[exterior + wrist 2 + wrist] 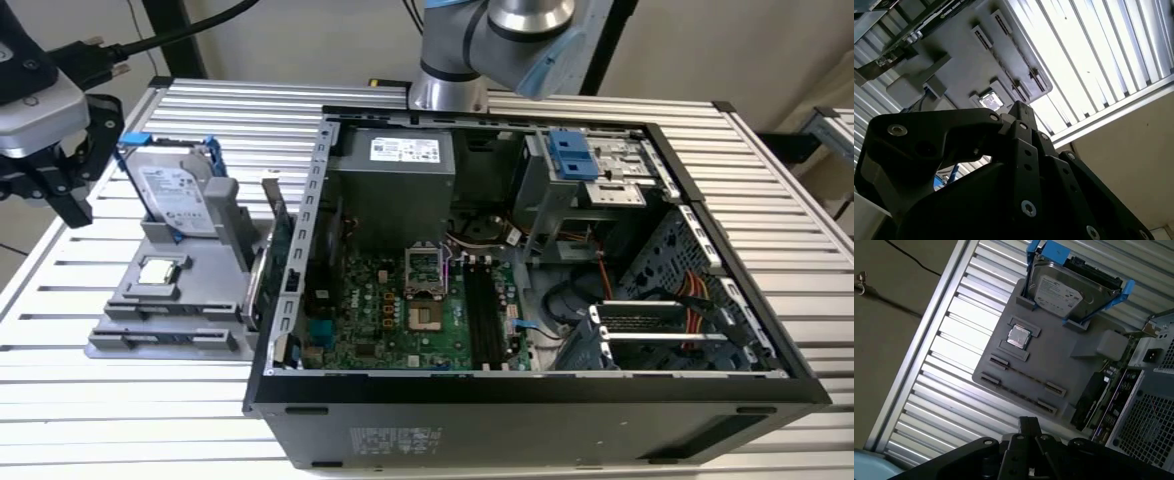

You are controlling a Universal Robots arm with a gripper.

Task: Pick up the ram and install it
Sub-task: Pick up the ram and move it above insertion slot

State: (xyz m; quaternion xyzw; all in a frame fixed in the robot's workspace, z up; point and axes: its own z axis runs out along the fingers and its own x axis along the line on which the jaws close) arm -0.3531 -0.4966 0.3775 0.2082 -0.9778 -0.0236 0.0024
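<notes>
The gripper [54, 195] hangs at the exterior view's left edge, above the slatted metal worktop [120, 420] and just off the far corner of a grey parts holder [174, 338]. It is clenched. Nearest to it on the holder is a silver hard drive [174, 190] in a blue frame, leaning upright. In front of that, a small square CPU chip [160, 270] lies flat in its recess.

The ram [259, 285] appears to be the pair of slim dark sticks [1091, 397] standing in slotted supports along the holder's near edge. It is well apart from the gripper. Its long axis runs left to right in the exterior view, across the line of the case wall. Inside the case, the green motherboard [387, 320] lies face up.
</notes>
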